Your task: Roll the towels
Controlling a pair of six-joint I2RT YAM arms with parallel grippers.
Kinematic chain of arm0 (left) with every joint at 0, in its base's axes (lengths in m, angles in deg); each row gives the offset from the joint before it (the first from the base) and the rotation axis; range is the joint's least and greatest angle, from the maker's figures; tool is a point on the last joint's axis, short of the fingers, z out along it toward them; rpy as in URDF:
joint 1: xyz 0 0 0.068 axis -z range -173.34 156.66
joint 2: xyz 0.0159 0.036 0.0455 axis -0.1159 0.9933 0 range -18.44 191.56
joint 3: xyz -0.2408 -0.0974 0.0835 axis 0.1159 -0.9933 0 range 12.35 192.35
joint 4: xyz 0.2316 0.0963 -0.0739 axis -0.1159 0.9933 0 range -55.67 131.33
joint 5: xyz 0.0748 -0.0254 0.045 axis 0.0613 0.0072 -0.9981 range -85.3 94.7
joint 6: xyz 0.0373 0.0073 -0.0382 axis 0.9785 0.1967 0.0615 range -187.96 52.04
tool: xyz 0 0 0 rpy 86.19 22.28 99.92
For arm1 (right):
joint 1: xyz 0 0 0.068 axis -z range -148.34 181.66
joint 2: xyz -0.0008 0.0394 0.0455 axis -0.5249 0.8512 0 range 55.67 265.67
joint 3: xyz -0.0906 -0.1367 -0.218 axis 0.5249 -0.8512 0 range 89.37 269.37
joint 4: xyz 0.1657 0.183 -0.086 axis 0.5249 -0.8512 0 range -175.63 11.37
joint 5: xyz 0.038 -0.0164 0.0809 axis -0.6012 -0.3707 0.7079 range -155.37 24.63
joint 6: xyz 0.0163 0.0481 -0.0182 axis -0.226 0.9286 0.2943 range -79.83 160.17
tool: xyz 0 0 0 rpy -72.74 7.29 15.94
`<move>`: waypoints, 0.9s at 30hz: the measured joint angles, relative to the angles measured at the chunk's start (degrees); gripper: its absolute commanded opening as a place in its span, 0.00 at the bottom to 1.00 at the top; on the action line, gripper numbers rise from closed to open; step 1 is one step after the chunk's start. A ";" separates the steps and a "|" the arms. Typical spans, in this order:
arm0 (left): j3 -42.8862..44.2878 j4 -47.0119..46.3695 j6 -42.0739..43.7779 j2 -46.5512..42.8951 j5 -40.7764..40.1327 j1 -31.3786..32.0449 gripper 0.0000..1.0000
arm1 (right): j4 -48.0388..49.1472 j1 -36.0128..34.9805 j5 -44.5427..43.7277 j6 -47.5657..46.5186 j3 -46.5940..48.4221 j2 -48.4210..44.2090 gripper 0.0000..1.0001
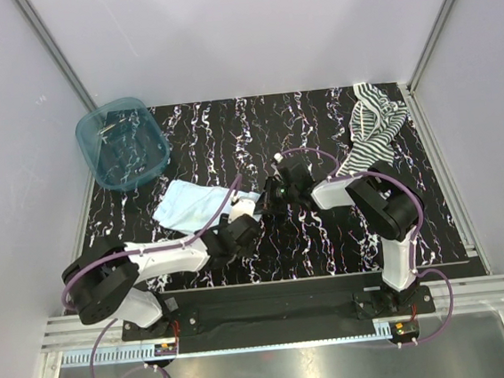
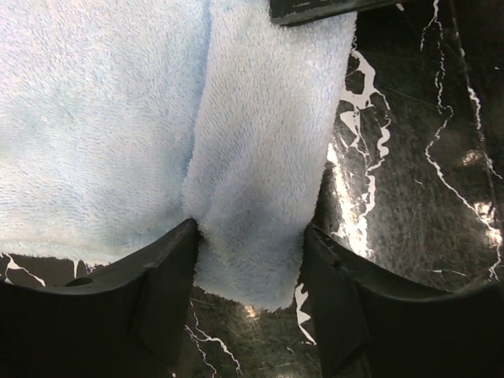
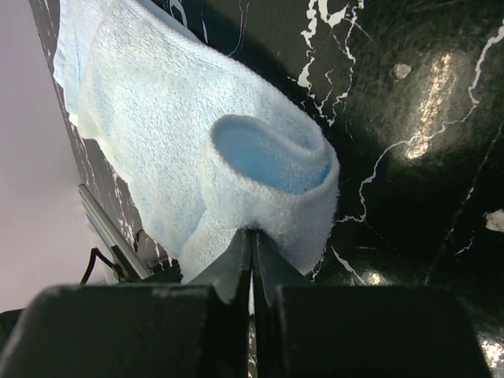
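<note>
Towel [image 2: 260, 142], partly rolled, inside left hand [image 2: 250, 236]

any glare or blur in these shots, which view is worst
Right wrist: worst, bright glare patches on the glossy table; pale blue towel sharp, near fingers soft. Left wrist: a glare streak on the table beside the towel, fingers in shadow. Top external: even light, no obvious blur.

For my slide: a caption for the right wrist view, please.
Shut right gripper pinching the curled end of a pale blue fluffy cloth towel.
</note>
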 measured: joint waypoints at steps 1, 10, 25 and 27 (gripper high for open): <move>0.00 -0.24 0.15 0.39 0.02 -0.15 0.53 | -0.24 0.00 0.00 -0.15 0.11 0.00 0.00; 1.86 -1.57 0.57 2.84 -0.63 -0.61 0.02 | -3.06 0.94 0.87 -1.25 0.48 -0.68 0.01; 3.08 -4.17 -4.52 2.69 14.25 -1.14 0.00 | -33.62 7.48 -10.14 -12.81 10.67 -16.33 0.82; 3.19 -4.70 -6.64 2.67 17.88 -1.14 0.00 | -37.35 8.13 -13.53 -14.64 12.26 -20.90 0.82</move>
